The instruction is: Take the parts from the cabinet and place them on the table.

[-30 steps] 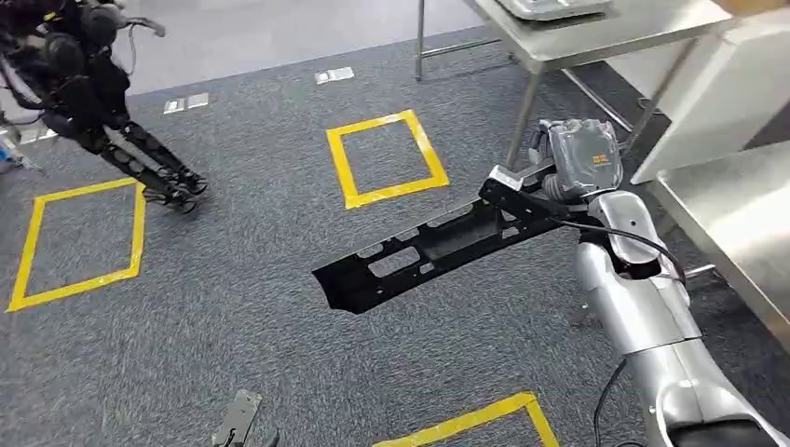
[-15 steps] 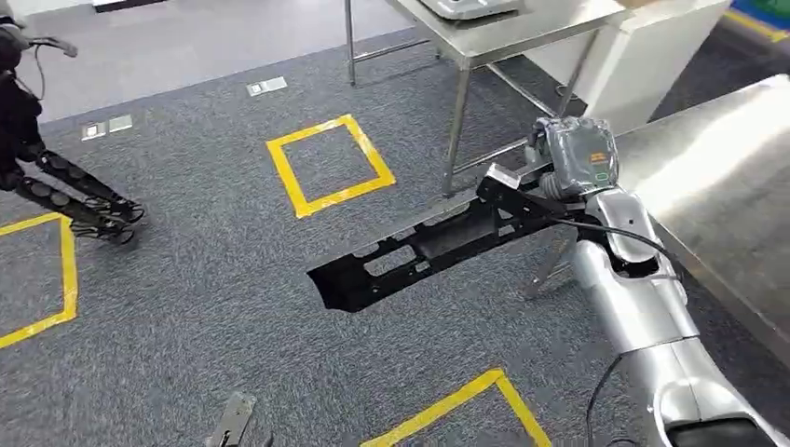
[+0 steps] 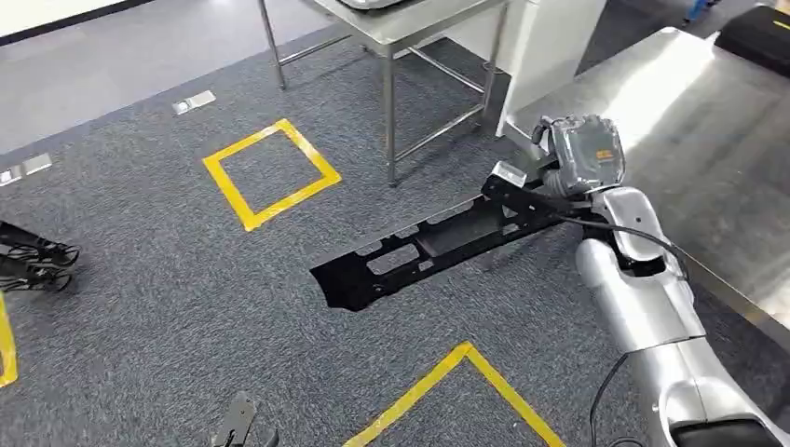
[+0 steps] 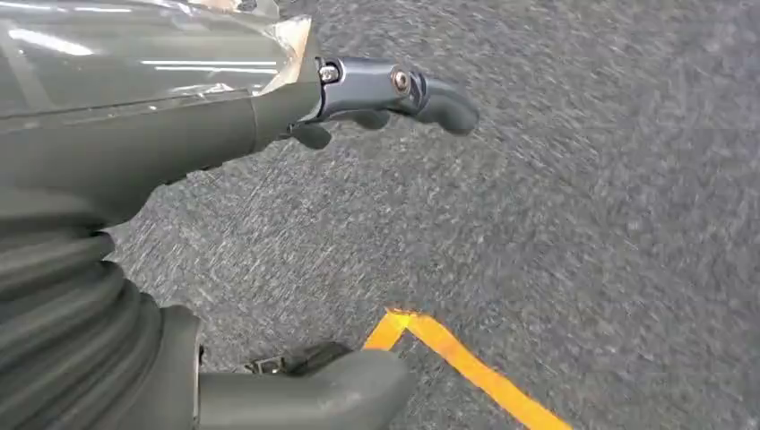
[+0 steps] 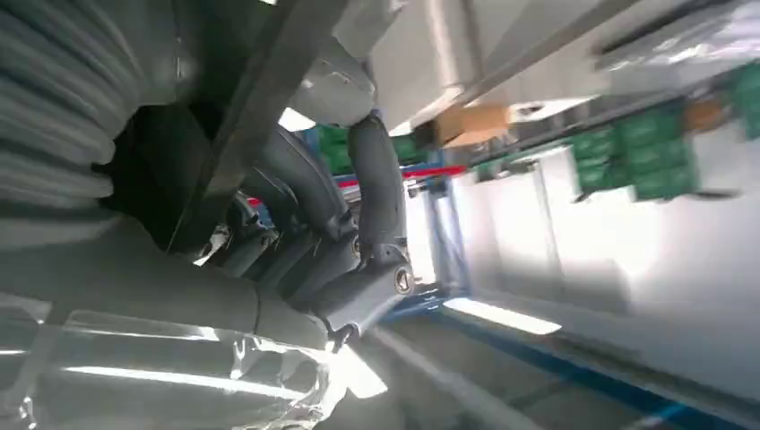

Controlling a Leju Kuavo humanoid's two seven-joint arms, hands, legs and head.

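Observation:
My right hand [image 3: 564, 163] grips one end of a long black plastic part [image 3: 429, 247] with several cut-outs. The part sticks out to the left above the carpet, level and clear of the floor. In the right wrist view the fingers [image 5: 376, 193] curl around the part's dark edge [image 5: 260, 107]. A steel table [image 3: 717, 140] lies just right of the hand. My left hand [image 4: 269, 224] hangs low over the carpet with fingers apart and nothing in it; its tip [image 3: 238, 424] shows at the bottom of the head view.
A second steel table on thin legs [image 3: 391, 112] stands ahead, with a white cabinet side [image 3: 540, 56] beside it. Yellow tape squares [image 3: 270, 172] mark the grey carpet. Another robot's black feet [image 3: 33, 261] stand at the far left.
The whole view has swung to the right: the tape squares and the other robot slid left, and the steel table came closer. My right hand still holds the part the same way.

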